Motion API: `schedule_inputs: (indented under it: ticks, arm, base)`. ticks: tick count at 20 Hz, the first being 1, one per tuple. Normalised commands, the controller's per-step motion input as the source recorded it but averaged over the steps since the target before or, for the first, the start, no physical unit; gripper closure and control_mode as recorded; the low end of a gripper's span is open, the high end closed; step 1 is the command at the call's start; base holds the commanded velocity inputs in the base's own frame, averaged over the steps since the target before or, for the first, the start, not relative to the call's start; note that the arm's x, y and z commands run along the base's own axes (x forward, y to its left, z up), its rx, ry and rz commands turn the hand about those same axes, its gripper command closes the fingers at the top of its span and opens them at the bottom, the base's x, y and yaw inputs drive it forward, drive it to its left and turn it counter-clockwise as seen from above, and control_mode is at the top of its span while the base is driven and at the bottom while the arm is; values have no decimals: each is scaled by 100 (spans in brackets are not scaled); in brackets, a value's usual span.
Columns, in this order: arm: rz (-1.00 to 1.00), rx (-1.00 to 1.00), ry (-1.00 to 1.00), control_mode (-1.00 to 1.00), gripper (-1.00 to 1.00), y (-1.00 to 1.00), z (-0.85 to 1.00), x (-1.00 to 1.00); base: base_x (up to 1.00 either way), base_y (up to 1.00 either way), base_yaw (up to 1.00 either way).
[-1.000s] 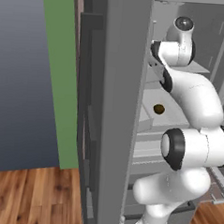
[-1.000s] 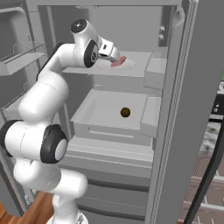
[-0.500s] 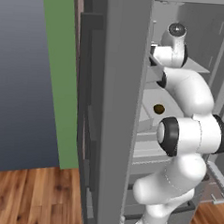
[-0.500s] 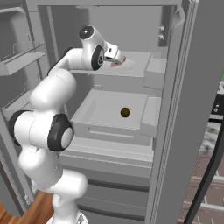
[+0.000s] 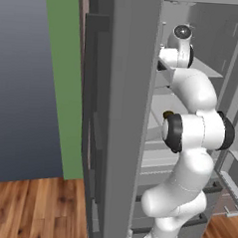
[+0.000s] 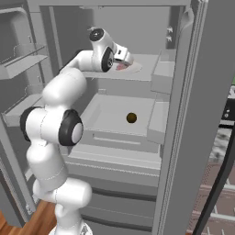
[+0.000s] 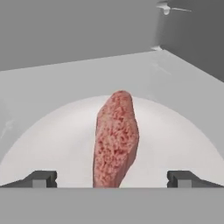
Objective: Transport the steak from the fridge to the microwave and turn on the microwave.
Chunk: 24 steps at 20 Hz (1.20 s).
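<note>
The fridge (image 6: 202, 114) stands open, its thick grey door (image 5: 126, 116) at the front of the left base view. On its upper shelf a white plate (image 7: 52, 127) carries the steak (image 7: 116, 140), a flat pinkish-red piece lying lengthwise. My gripper (image 7: 113, 179) is open, reaching in at shelf height, and the near end of the steak lies between the two fingertips (image 7: 41, 178), well apart from both. From the right base view the gripper (image 6: 125, 62) hangs right over the steak (image 6: 123, 67). The microwave is out of view.
A small dark brown-yellow round item (image 6: 131, 118) lies on the shelf below, also seen past the door edge (image 5: 167, 114). Door racks (image 6: 25, 64) stand at the left. Drawers (image 6: 114, 202) fill the fridge's lower part. The shelf's raised side wall (image 6: 163, 73) is right of the plate.
The arm has stretched deeper into the fridge, carrying the hand forward to the plate on the upper shelf. The fingers stayed wide apart; the steak has not moved.
</note>
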Motion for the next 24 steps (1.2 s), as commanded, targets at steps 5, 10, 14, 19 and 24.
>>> schedule_inputs:
  ticks: [5, 10, 14, 19, 24]
  arm:
    - [0, 0, 0, -100, -100, -5, -15, 37]
    - [0, 0, 0, -100, -100, -10, -16, 30]
    - [0, 0, 0, -100, -100, -11, -11, 24]
    - [0, 0, 0, -100, -100, -2, -11, 22]
    - [0, 0, 0, -100, -100, 0, -9, 15]
  base:
    - [0, 0, 0]
    - [0, 0, 0]
    - [0, 0, 0]
    - [0, 0, 0]
    - [0, 0, 0]
